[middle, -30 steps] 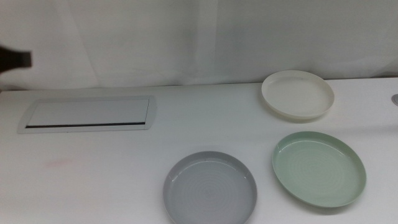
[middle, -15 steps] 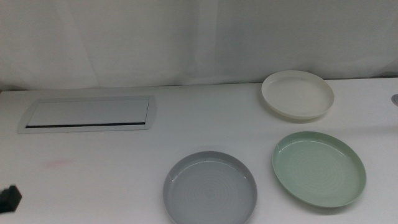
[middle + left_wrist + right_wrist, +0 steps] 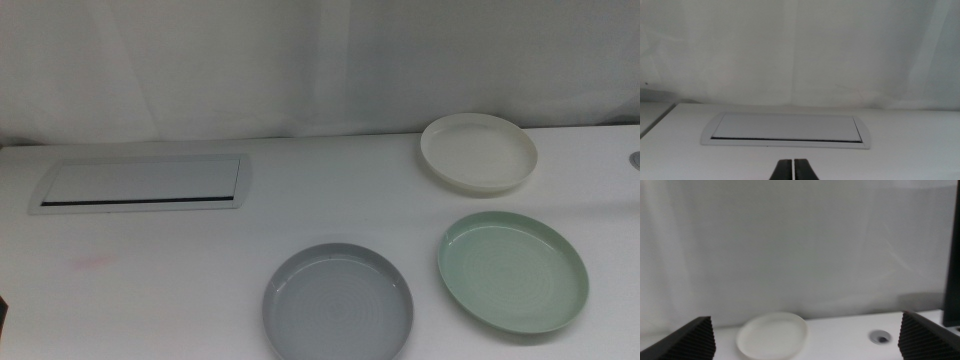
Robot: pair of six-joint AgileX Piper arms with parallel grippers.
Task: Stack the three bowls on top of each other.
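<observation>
Three bowls sit apart on the white table in the middle view: a grey bowl (image 3: 338, 302) at the near centre, a pale mint green bowl (image 3: 512, 270) to its right, and a cream-white bowl (image 3: 478, 150) farther back on the right. My left gripper (image 3: 793, 170) is shut on nothing, low over the left side of the table and facing the white panel (image 3: 787, 129). The right gripper (image 3: 804, 332) is open wide and holds nothing. The cream-white bowl (image 3: 772, 341) lies ahead of it. Neither gripper shows clearly in the middle view.
A flat white panel (image 3: 140, 183) with a dark slot lies at the back left. There is a small round hole (image 3: 881, 337) in the table beside the cream-white bowl, at the right edge (image 3: 635, 158). A white curtain hangs behind the table.
A dark part of the left arm dropped from the upper left edge to the lower left corner of the middle view, then slid almost out of it. The bowls have not moved.
</observation>
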